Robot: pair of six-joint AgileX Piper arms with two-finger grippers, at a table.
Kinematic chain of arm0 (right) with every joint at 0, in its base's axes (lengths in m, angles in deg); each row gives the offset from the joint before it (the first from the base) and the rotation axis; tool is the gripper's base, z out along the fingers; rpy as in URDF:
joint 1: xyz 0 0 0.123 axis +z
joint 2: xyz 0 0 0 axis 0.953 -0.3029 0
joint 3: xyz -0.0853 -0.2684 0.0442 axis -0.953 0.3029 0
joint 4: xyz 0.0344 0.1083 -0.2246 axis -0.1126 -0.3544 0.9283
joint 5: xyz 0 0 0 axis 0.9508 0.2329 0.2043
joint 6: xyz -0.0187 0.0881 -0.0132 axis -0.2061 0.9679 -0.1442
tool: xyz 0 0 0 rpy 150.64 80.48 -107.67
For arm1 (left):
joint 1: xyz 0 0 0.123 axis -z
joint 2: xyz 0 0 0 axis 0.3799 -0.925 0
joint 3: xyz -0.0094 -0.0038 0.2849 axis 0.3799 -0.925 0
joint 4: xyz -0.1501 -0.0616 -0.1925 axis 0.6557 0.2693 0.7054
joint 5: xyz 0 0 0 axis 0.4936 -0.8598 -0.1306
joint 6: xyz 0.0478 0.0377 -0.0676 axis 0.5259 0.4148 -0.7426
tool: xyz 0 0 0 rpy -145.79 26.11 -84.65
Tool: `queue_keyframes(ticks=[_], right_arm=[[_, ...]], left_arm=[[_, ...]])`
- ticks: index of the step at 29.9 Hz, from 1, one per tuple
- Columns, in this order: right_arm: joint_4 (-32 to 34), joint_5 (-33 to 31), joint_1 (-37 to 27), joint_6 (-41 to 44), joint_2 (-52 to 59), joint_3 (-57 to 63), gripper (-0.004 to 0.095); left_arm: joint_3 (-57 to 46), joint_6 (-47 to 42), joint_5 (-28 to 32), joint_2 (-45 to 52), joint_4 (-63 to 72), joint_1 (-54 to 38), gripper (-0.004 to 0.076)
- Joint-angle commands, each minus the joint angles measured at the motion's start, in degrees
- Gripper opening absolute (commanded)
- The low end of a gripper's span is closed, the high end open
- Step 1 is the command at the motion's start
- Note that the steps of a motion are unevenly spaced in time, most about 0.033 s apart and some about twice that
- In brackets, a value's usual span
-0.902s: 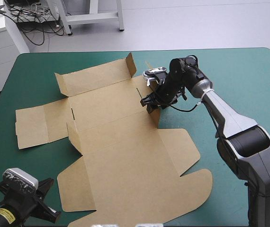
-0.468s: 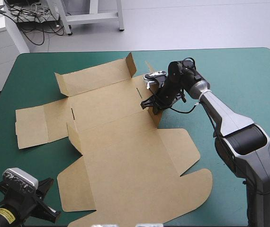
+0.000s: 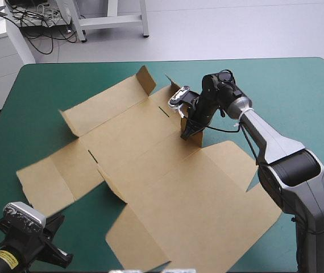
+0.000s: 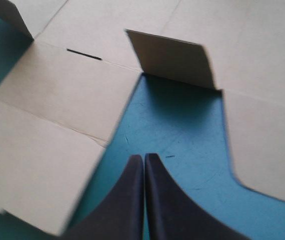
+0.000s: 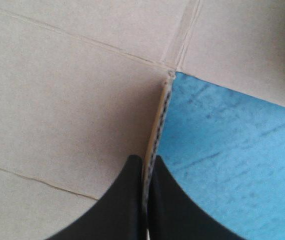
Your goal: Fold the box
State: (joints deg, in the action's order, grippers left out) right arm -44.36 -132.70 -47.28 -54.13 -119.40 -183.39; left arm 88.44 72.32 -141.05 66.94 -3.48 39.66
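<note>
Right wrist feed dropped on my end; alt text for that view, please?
The right gripper is shut on a raised flap of the brown box, seen edge-on between its black fingers. Flat board lies on one side of the flap, bare teal-green cover on the other.

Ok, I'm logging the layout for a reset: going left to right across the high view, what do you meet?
Left tool, at the near left corner → upright far flap of the box → right tool, pinching another raised flap → bare teal-green cover.
</note>
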Motion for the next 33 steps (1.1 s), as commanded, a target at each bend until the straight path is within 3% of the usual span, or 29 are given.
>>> queue_keyframes(ticks=[1, 10, 16, 25, 30, 33], right_arm=[[-1.2, 0.0, 0.1, -15.3, 3.2, -1.3, -0.0020], [-12.8, 7.7, 1.4, -38.0, 3.2, -1.3, -0.0020], [-14.8, 9.2, 5.6, -43.6, 3.2, -1.3, -0.0020], [-15.1, 13.2, 9.7, -44.6, 3.2, -1.3, -0.0020], [-15.6, 14.8, 9.7, -40.5, 3.2, -1.3, -0.0016], [-14.9, 14.8, 9.7, -39.0, 3.2, -1.3, 0.0038]], left_arm=[[1.3, -0.1, 3.5, -0.6, 0.4, 0.0, -0.0010], [1.3, -0.1, 3.5, -0.6, 0.4, 0.0, -0.0010], [1.3, -0.1, 3.5, -0.6, 0.4, 0.0, -0.0010], [1.3, -0.1, 3.5, -0.6, 0.4, 0.0, -0.0010], [1.3, -0.1, 3.5, -0.6, 0.4, 0.0, -0.0010], [1.3, -0.1, 3.5, -0.6, 0.4, 0.0, -0.0010]])
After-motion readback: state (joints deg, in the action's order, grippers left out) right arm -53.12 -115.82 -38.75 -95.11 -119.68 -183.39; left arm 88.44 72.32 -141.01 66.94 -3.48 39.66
